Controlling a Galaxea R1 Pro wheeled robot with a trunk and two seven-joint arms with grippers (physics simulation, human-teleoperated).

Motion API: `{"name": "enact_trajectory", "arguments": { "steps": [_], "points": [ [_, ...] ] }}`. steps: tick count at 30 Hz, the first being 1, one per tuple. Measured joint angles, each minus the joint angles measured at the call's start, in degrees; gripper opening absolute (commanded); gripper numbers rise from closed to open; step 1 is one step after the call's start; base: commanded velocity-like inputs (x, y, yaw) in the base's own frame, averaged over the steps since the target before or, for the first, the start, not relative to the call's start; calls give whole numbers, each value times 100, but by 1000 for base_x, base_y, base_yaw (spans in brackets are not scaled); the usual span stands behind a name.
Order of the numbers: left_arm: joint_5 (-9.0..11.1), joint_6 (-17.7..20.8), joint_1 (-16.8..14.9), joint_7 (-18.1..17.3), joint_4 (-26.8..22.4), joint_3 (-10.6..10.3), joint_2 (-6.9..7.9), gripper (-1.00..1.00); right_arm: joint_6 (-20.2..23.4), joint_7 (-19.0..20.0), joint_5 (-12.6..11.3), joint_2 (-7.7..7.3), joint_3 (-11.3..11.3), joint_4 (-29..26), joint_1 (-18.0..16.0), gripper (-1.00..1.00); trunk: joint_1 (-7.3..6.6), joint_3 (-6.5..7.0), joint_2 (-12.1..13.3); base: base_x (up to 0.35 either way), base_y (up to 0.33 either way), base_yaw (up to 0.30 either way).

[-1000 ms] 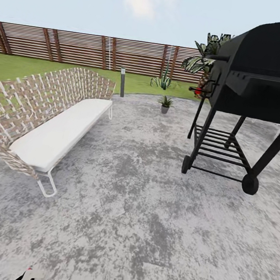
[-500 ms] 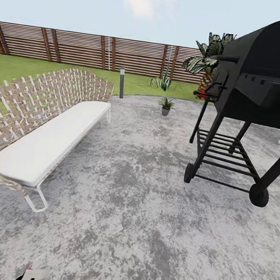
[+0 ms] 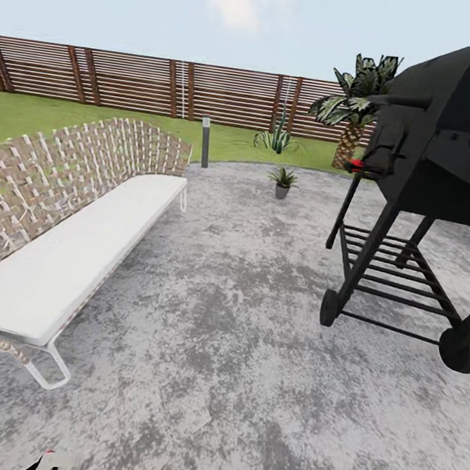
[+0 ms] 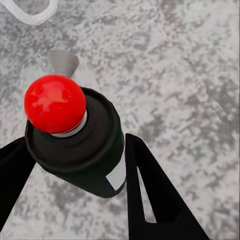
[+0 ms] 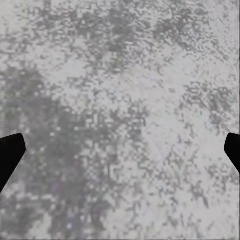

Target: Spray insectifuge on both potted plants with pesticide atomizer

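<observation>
Left arm: held low at the bottom edge of the head view, its gripper (image 4: 75, 165) pointing down at the grey speckled patio (image 3: 248, 356).
Left jaws: closed around the atomizer (image 4: 85, 150), one black finger (image 4: 155, 200) on each side of the bottle.
Atomizer: one; a dark bottle with a white label patch and a round red cap, standing between the two fingers and touching both.
Right arm: also low at the bottom edge of the head view, its gripper (image 5: 120, 150) facing bare patio.
Right jaws: spread wide, only the two black tips at the far edges of the right wrist view, nothing between them.
Potted plants: one; a small rosette (image 3: 282, 179) in a grey pot at the far rim of the patio, with an unpotted plant on the lawn just behind it. Both well apart from the atomizer.
Bench: one, woven back with a white cushion (image 3: 84, 244), on the left.
Grill: one, black, on wheels (image 3: 440, 159), on the right.
Lamp post: one, grey (image 3: 205, 141), beside the bench's far end.
Palm: one (image 3: 355, 110), before the slatted fence (image 3: 137, 83).
</observation>
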Motion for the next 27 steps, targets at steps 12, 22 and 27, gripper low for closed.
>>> {"name": "enact_trajectory", "arguments": {
  "steps": [12,22,27],
  "points": [
    [0,-1,-3,0,1,0,-1,-100,0,12,0,0,-1,-2,1,100,0,0,0,335,130,-170],
    [0,1,-1,0,4,1,0,-100,-1,25,0,-12,-1,-1,0,100,0,0,0,334,40,-30],
    [0,1,3,0,4,0,0,-100,0,26,4,-17,0,-1,0,100,0,0,0,336,0,0]
  ]
}}
